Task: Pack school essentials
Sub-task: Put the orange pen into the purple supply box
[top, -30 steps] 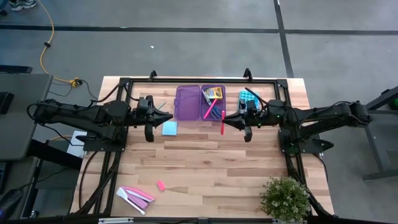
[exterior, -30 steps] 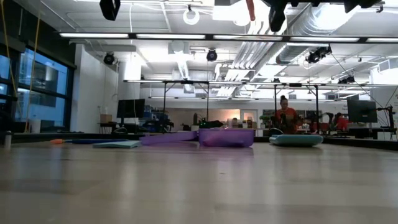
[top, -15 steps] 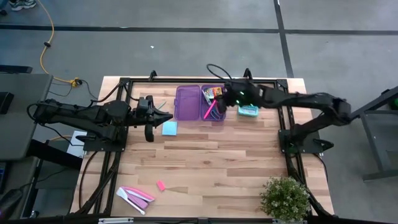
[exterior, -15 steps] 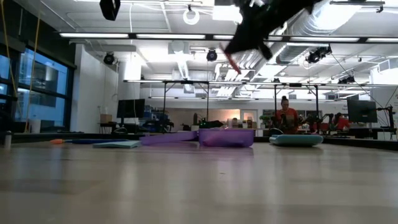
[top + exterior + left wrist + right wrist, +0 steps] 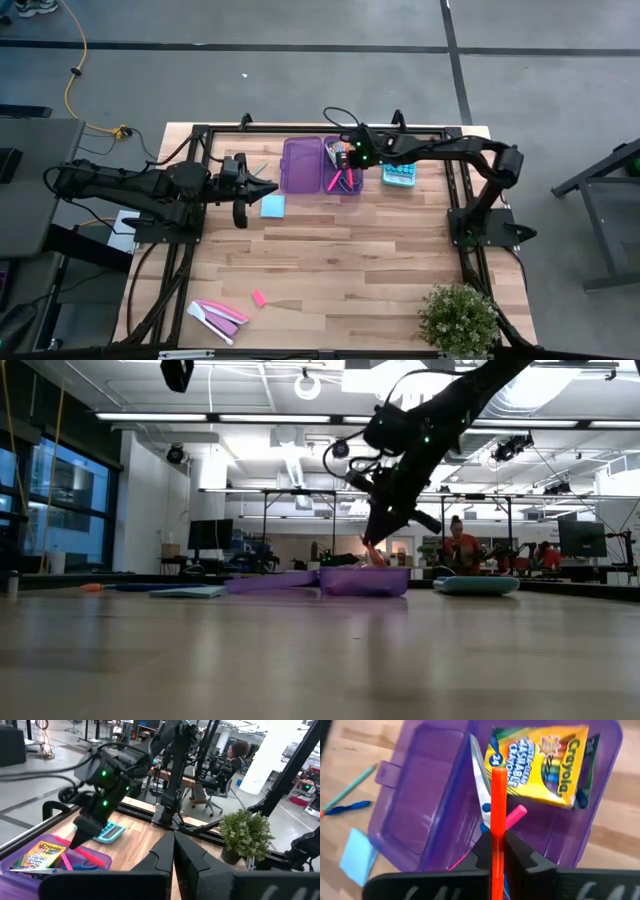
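Observation:
The purple case (image 5: 302, 165) lies open at the table's far side; its tray (image 5: 440, 780) holds the yellow crayon box (image 5: 547, 762), blue-handled scissors (image 5: 479, 787) and a pink marker (image 5: 516, 814). My right gripper (image 5: 347, 170) hangs slanted over the tray, shut on an orange-red marker (image 5: 499, 800). A green pencil (image 5: 347, 790), a blue pen (image 5: 345, 809) and the light-blue notepad (image 5: 272, 206) lie left of the case. The pink eraser (image 5: 258, 297) lies near the front left. My left gripper (image 5: 272, 187) waits shut and level, beside the notepad. My right gripper pinches the orange-red marker's barrel (image 5: 498, 842) between its two fingers. The marker lies across the fingers and sticks out on both sides of them. The fingers slant down from the table's right side. The marker's lower end (image 5: 372, 558) reaches the tray; whether it touches inside, I cannot tell.
A light-blue calculator (image 5: 399, 175) lies right of the case. Flat pink-and-white pieces (image 5: 218, 315) lie at the front left and a potted plant (image 5: 458, 318) stands at the front right. A black frame (image 5: 300, 129) borders the table's far edge. A seated person (image 5: 458, 545) shows beyond the table.
My right gripper has swung toward the table's far left and down to the purple case, tipping from level to slanting down and rolling, still shut on the orange-red marker. The marker is now over the tray.

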{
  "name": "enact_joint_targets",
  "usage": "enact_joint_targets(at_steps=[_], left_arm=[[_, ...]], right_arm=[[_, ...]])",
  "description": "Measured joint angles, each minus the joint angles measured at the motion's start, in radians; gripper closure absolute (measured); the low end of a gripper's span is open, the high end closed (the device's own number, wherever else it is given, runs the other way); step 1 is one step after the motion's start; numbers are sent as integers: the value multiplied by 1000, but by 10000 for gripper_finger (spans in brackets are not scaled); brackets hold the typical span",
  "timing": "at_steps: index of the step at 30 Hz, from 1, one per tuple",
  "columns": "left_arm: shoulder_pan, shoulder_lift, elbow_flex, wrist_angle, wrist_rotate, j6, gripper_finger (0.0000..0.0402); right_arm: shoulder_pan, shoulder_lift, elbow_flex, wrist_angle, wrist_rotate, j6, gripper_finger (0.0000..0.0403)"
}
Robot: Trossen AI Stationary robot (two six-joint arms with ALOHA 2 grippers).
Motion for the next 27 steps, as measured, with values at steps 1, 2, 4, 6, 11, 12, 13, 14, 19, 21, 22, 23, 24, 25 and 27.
enact_joint_targets(at_steps=[1,2,4,6,11,12,13,14,19,21,22,23,24,25,27], left_arm=[[0,0,0,0,0,4,401],[0,0,0,0,0,4,401],[0,0,0,0,-1,4,401],[0,0,0,0,-1,8,401],[0,0,0,0,-6,23,401],[0,0,0,0,-10,23,401],[0,0,0,0,-13,23,401],[0,0,0,0,-16,23,401],[0,0,0,0,-20,23,401],[0,0,0,0,-22,23,401],[0,0,0,0,-23,23,401],[0,0,0,0,-24,23,401],[0,0,0,0,-26,22,401],[0,0,0,0,-27,23,401],[0,0,0,0,-27,23,401]], right_arm=[[0,4,0,1,2,2,400],[0,7,0,1,10,4,399],[0,12,0,-10,24,5,399],[0,13,0,-33,47,9,398],[-2,13,0,-42,87,52,398],[-2,14,0,-41,90,57,398],[-2,19,0,-39,91,57,397],[-3,27,0,-40,89,61,397],[-5,75,0,-35,19,84,397],[-4,74,0,-33,27,86,397],[-4,73,0,-27,35,86,397],[-4,73,0,-26,38,86,397],[-4,73,0,-28,34,85,397],[-8,73,0,-29,19,85,397],[-12,73,0,-29,0,87,396]])
